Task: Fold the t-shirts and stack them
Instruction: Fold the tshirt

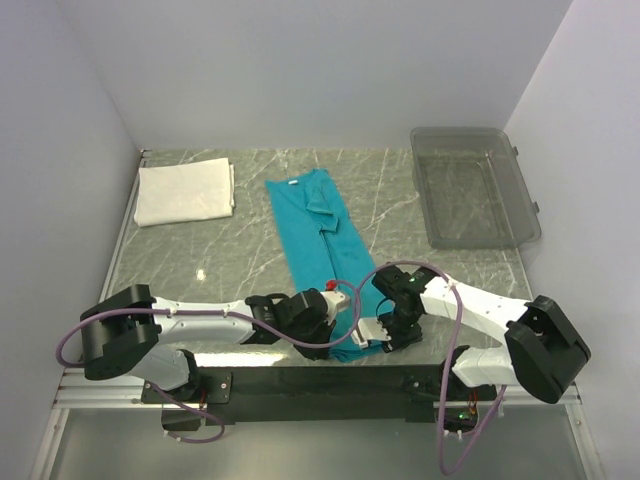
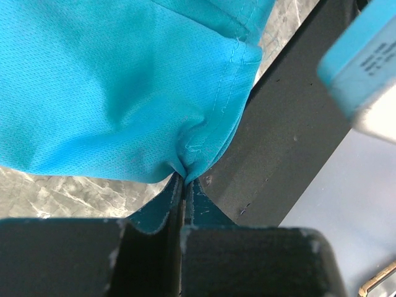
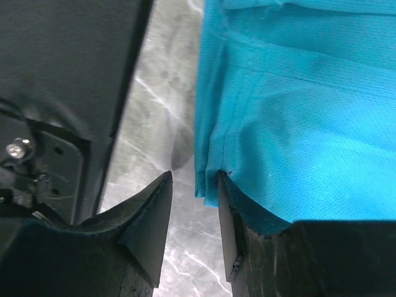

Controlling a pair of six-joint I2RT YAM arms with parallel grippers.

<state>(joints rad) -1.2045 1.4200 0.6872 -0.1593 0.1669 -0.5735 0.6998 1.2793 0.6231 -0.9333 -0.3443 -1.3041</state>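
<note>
— What is the surface like?

— A table (image 1: 220,262) with a grey, marble-veined top, smooth enough to throw back a spot of light. Plain pale walls (image 1: 300,70) close it in on three sides, and a black rail (image 1: 300,381) runs along the near edge by the arm bases.

— And what lies on it?

— At the far right, a clear plastic bin (image 1: 462,131), rectangular with rounded corners. At the far left, the white folded piece (image 1: 186,192), a soft flat rectangle. Between them, well apart from both, the teal t-shirt (image 1: 318,235) lies folded into a long narrow strip. Its small white neck label (image 1: 292,184) is at the far end and its hem reaches the near edge.

— How does the cloth look up close?

— A fine, dotted mesh knit, matte, with a stitched double seam along the hem. It puckers where it is pinched.

— Pinched by which arm?

— The left gripper (image 2: 183,184). Its dark jaws are clamped together on the hem's corner, and folds gather right at the tips.

— And the other?

— The right gripper (image 3: 195,182) sits at the hem's opposite corner with its fingers (image 3: 151,216) spread. Marble shows in the gap, and the shirt's edge lies against the inner face of one finger, not squeezed.
</note>
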